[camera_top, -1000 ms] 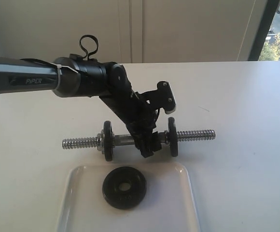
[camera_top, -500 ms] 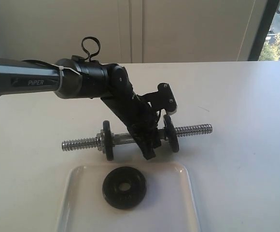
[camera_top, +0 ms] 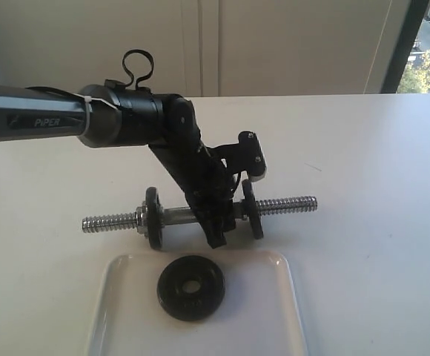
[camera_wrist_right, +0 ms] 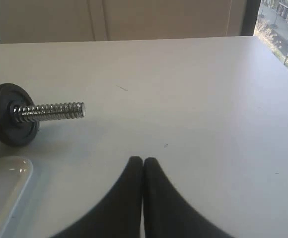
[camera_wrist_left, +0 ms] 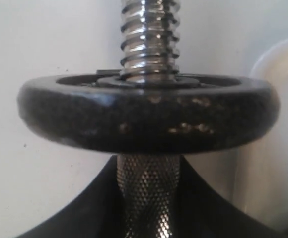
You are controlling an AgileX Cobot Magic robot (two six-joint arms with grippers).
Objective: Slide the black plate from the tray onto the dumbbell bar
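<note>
- I see the white table (camera_top: 371, 185) carrying everything.
- The tray (camera_top: 270, 315) sits at the near edge of the exterior view, clear and low-rimmed.
- The dumbbell bar (camera_top: 282, 204) lies crosswise just behind the tray, with a black disc on each side of its middle and both threaded ends bare.
- My left claw (camera_top: 219, 230) reaches down between those two discs and is clamped on the bar's knurled middle.
- The black plate (camera_top: 170, 289) lies flat in the tray, just in front of the left claw and slightly to its left, not touching it.
- My right claw (camera_wrist_right: 143, 168) is closed on nothing, above bare table beyond the bar's right end.
</note>
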